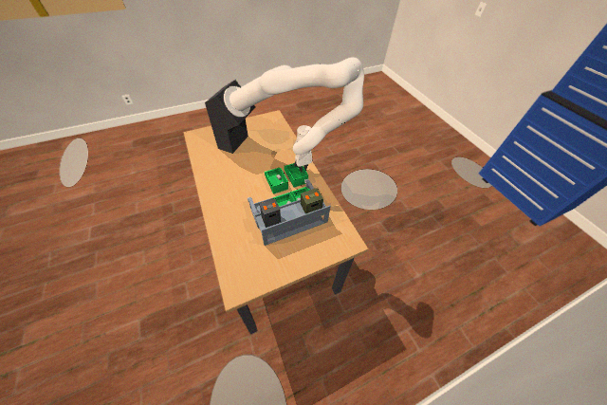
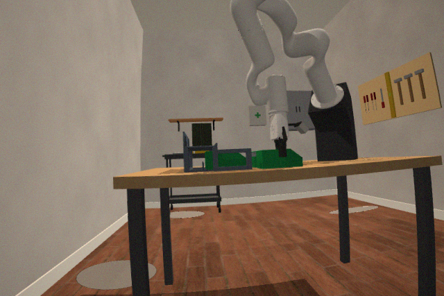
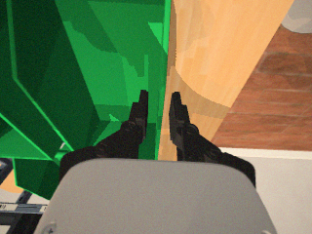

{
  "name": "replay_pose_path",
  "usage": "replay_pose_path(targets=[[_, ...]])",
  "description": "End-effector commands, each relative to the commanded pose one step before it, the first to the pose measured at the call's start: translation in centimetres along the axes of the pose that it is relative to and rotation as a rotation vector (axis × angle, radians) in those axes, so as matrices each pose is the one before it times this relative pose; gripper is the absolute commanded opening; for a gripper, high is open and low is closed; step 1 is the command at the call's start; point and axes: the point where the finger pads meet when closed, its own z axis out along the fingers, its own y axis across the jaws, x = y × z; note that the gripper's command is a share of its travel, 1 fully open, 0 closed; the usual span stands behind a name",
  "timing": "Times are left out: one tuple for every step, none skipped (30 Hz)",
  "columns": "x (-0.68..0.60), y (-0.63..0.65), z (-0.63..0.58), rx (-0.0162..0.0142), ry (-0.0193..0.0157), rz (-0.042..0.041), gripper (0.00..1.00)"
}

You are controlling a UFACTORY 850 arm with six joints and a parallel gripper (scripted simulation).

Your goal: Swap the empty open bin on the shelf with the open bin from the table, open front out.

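Note:
The empty green bin [image 1: 295,179] [image 2: 267,160] [image 3: 107,34] stands on the wooden table [image 1: 215,204] [image 2: 322,169] [image 3: 214,54], behind the grey shelf. My gripper [image 1: 304,168] [image 2: 282,155] [image 3: 159,101] points down over this bin's outer side wall. It is partly open, one finger inside the wall and one outside, with gaps seen beside the wall in the wrist view. A second green bin [image 1: 276,186] with a small pale part [image 1: 279,176] in it stands beside it. The shelf [image 1: 294,230] [image 2: 233,150] holds green bins [image 1: 283,200] [image 2: 229,159] low down, partly hidden.
A dark case [image 1: 270,214] and an olive case [image 1: 312,202] with orange marks stand at the shelf's two ends. The shelf's upright end post [image 1: 252,206] rises at its left. The robot's black pedestal [image 1: 228,126] [image 2: 335,131] stands at the table's far end.

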Motion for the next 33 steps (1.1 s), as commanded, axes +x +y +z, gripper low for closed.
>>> replay_pose_path(targets=[[-0.011,0.002,-0.019,-0.00007,-0.00031,0.00004,0.26],[0.0,0.0,0.0,0.0,0.0,0.0,0.26],[0.0,0.0,0.0,0.0,0.0,0.0,0.26],[0.0,0.0,0.0,0.0,0.0,0.0,0.26],[0.0,0.0,0.0,0.0,0.0,0.0,0.26],[0.0,0.0,0.0,0.0,0.0,0.0,0.26],[0.0,0.0,0.0,0.0,0.0,0.0,0.26],[0.0,0.0,0.0,0.0,0.0,0.0,0.26],[0.0,0.0,0.0,0.0,0.0,0.0,0.26],[0.0,0.0,0.0,0.0,0.0,0.0,0.26],[0.0,0.0,-0.001,0.0,0.0,0.0,0.26],[0.0,0.0,-0.002,0.0,0.0,0.0,0.26],[0.0,0.0,-0.004,0.0,0.0,0.0,0.26],[0.0,0.0,-0.006,0.0,0.0,0.0,0.26],[0.0,0.0,-0.009,0.0,0.0,0.0,0.26],[0.0,0.0,-0.013,0.0,0.0,0.0,0.26],[0.0,0.0,-0.016,0.0,0.0,0.0,0.26],[0.0,0.0,-0.02,0.0,0.0,0.0,0.26],[0.0,0.0,-0.025,0.0,0.0,0.0,0.26],[0.0,0.0,-0.03,0.0,0.0,0.0,0.26],[0.0,0.0,0.0,0.0,0.0,0.0,0.26],[0.0,0.0,0.0,0.0,0.0,0.0,0.26],[0.0,0.0,-0.035,0.0,0.0,0.0,0.26],[0.0,0.0,-0.04,0.0,0.0,0.0,0.26],[0.0,0.0,-0.046,0.0,0.0,0.0,0.26],[0.0,0.0,-0.052,0.0,0.0,0.0,0.26],[0.0,0.0,-0.058,0.0,0.0,0.0,0.26],[0.0,0.0,-0.064,0.0,0.0,0.0,0.26],[0.0,0.0,-0.07,0.0,0.0,0.0,0.26],[0.0,0.0,-0.076,0.0,0.0,0.0,0.26],[0.0,0.0,-0.082,0.0,0.0,0.0,0.26],[0.0,0.0,-0.089,0.0,0.0,0.0,0.26],[0.0,0.0,-0.095,0.0,0.0,0.0,0.26]])
